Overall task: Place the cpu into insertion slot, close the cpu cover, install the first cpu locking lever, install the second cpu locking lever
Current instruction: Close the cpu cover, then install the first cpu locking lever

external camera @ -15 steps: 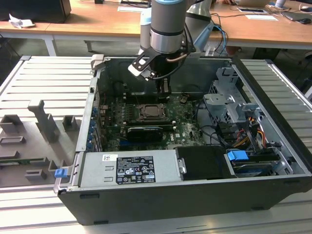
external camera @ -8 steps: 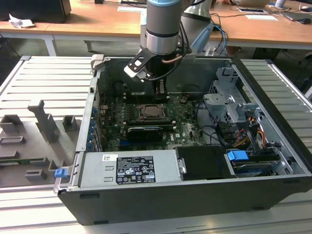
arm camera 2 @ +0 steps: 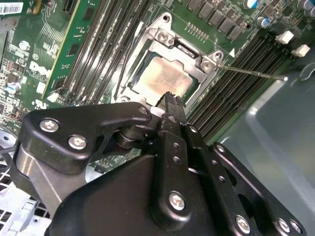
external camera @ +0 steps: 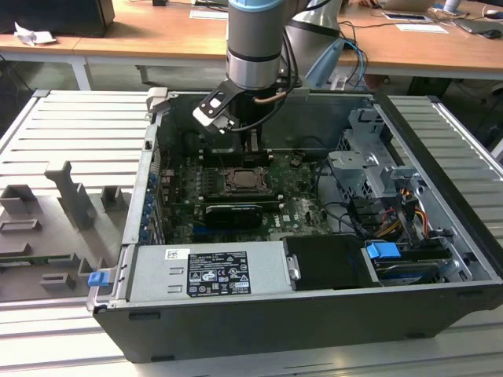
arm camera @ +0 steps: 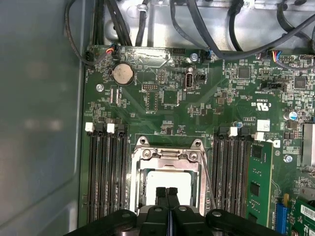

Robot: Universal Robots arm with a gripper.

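My fingers (arm camera: 166, 194) are pressed together, holding nothing, just above the cpu (arm camera 2: 165, 78). The cpu lies flat in the insertion slot (arm camera: 135, 169), and the cpu cover (arm camera: 167, 155) looks down over it. One thin locking lever (arm camera 2: 251, 71) sticks out loose. If I push crooked, I might scratch the cpu, or slip off the lever and bump the green board (arm camera: 162, 98).
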